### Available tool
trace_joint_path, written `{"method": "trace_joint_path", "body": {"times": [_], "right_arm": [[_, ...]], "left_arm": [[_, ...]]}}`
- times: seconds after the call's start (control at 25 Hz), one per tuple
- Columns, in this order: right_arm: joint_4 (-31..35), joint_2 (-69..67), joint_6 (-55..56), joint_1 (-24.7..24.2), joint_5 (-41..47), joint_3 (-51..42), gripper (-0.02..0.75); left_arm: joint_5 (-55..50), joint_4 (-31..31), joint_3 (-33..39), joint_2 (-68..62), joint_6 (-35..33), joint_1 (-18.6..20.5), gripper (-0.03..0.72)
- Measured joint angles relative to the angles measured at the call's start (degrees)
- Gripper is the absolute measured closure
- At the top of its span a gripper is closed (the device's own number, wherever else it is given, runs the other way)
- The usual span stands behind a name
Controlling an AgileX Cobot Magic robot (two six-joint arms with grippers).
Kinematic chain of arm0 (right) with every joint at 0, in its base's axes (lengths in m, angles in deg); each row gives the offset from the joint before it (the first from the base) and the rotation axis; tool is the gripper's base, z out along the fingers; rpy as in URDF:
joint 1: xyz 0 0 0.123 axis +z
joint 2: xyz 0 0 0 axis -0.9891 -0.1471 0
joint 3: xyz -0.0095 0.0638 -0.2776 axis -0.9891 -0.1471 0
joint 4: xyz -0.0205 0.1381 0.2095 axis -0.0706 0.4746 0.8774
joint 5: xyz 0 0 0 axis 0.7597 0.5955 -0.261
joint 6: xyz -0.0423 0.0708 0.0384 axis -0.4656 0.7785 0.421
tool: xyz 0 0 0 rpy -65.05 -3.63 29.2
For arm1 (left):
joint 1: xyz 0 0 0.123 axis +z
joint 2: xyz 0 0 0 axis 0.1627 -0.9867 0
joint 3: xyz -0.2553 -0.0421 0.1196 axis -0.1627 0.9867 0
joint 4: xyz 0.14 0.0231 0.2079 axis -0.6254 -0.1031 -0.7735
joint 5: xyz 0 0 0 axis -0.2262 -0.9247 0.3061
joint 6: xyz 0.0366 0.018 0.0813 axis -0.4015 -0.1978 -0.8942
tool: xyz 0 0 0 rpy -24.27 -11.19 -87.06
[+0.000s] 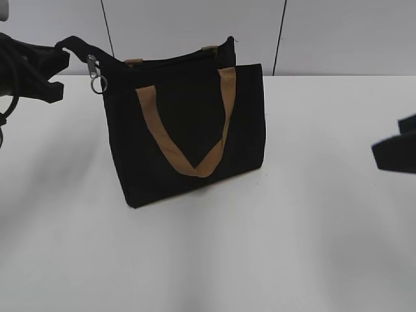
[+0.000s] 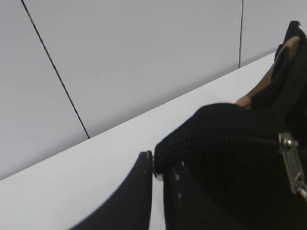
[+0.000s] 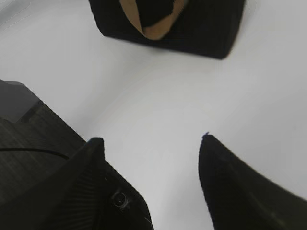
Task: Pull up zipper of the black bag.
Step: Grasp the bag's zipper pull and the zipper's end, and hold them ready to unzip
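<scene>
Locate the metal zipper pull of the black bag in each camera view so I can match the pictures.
Exterior view: zipper pull hangs at the bag's upper left corner, beside the left tool.
Left wrist view: at the right edge, on the zipper track.
Right wrist view: not in it; only the bag's lower part shows.
Shared landmark: the tan handle of the black bag.
</scene>
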Motion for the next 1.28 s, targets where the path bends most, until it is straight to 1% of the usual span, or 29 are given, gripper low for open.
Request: {"method": "trace_joint_path", "body": {"times": [0.24, 0.44, 0.52, 0.6, 0.72, 0.8, 0.96, 1.12, 1.28], "right_arm": [[15.5, -15.4, -16.6, 0.0, -0.8, 8.7, 0.27], [29.4, -24.8, -27.1, 0.0, 0.1, 13.7, 0.27], [32.7, -27.7, -32.1, 0.5, 1.7, 14.5, 0.27], [33.9, -30.0, -36.8, 2.0, 3.4, 15.5, 0.27], [34.3, -33.6, -40.8, 7.4, 3.0, 17.4, 0.27], [34.2, -36.1, -41.8, 12.1, 0.2, 19.3, 0.27], [34.2, -41.6, -42.2, 19.4, -6.5, 24.6, 0.27], [34.2, -48.6, -41.5, 23.7, -10.0, 30.9, 0.273], [34.2, -54.9, -38.9, 26.1, -11.0, 36.5, 0.314]], "left_arm": [[1.4, 0.4, 0.0, 0.0, 0.0, 0.0, 0.661], [4.2, 1.3, 0.0, 0.0, 0.0, 0.0, 0.661], [4.5, 1.5, 0.0, 0.0, 0.0, 0.0, 0.661], [4.7, 1.6, 0.0, 0.0, 0.0, 0.0, 0.661], [4.8, 1.6, 0.0, 0.0, 0.0, 0.0, 0.661], [4.8, 1.6, 0.0, 0.0, 0.0, 0.0, 0.661], [4.9, 1.6, 0.0, 0.0, 0.0, 0.0, 0.661], [4.9, 1.6, 0.0, 0.0, 0.0, 0.0, 0.661], [5.0, 1.7, 0.0, 0.0, 0.1, 0.0, 0.661]]}}
